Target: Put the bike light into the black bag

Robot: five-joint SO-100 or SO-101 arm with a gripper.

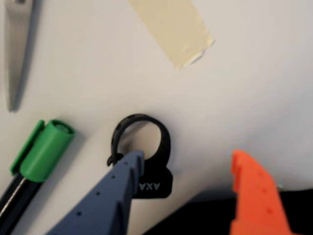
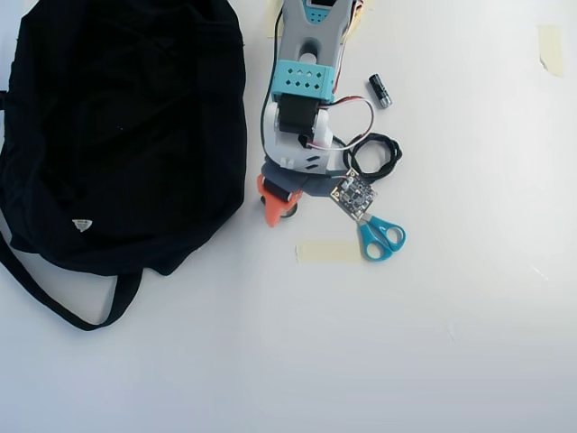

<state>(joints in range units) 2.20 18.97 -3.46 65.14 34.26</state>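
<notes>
The gripper (image 1: 188,156) is part open, with its blue finger (image 1: 115,191) overlapping the one bike light (image 1: 144,156) and its orange finger (image 1: 254,196) well to the right in the wrist view. The light lies on the white table (image 1: 254,88), ring up. Left of it is one green-capped pen (image 1: 41,152). Farther off lie one strip of tape (image 1: 171,29) and one pair of scissors (image 2: 380,234). In the overhead view, one black bag (image 2: 117,126) sits just left of the arm, and one cable (image 2: 374,153) and one small cylinder (image 2: 380,90) lie right.

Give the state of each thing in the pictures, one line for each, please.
bike light: flat on the table, not gripped, below the fingers.
tool: part open, above the light.
black bag: slumped flat on the table.
scissors: closed.
cable: coiled.
green marker: capped.
</notes>
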